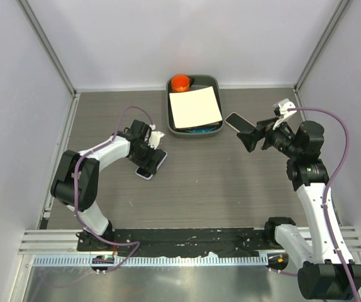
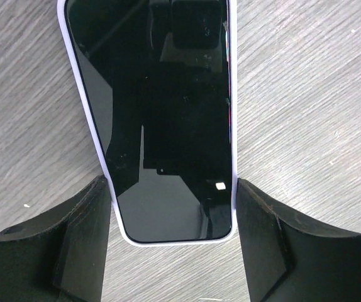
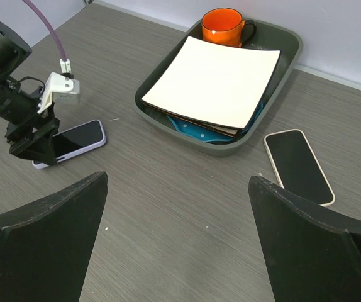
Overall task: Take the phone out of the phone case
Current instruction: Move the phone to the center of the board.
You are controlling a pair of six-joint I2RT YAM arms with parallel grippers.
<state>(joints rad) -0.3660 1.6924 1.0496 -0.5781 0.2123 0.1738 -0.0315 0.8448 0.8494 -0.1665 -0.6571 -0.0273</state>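
phone (image 2: 168, 126): far end cut off at top edge | blue item (image 3: 197, 131) under white board (image 3: 215, 78): mostly hidden

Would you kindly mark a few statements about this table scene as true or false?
1. The orange mug sits in the tray. True.
2. The right gripper holds a phone. False: it is open and empty, and the second phone lies on the table beside the tray.
3. The left gripper straddles the cased phone, one finger at each long side. True.
4. The cased phone lies inside the tray. False: it lies on the table, left of the tray.
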